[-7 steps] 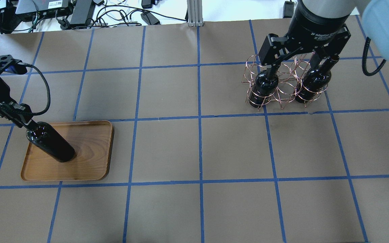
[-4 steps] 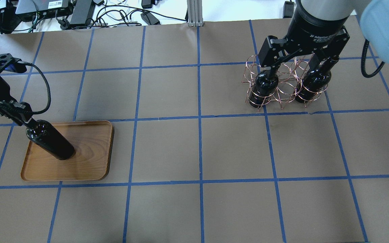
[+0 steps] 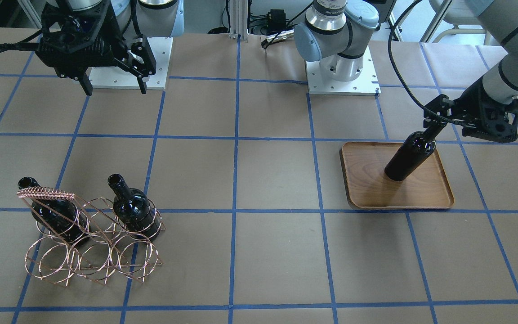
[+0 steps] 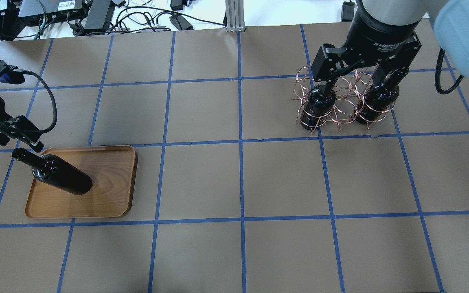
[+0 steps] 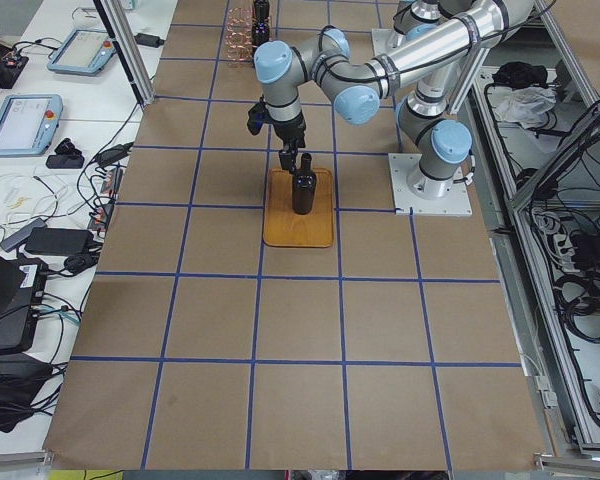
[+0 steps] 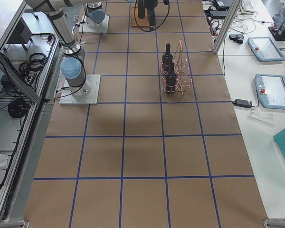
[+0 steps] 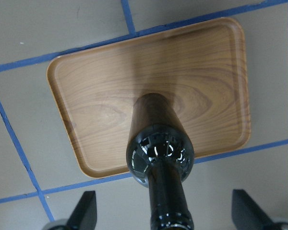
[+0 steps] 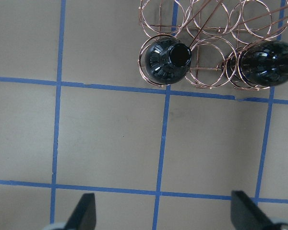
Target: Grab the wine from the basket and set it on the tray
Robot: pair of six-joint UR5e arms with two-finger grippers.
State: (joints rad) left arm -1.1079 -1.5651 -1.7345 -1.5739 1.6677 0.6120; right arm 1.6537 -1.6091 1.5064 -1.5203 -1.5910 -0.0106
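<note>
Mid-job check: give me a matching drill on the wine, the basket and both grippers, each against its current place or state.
Column 1
1. wine
2. basket
3. left gripper
4. right gripper

Column 2
A. open, on the basket's side of the table
B. upright on the tray, no gripper touching it
C. two bottles standing in its rings
D. open, close by the wine's neck

Pairs: 1-B, 2-C, 3-D, 4-A
</note>
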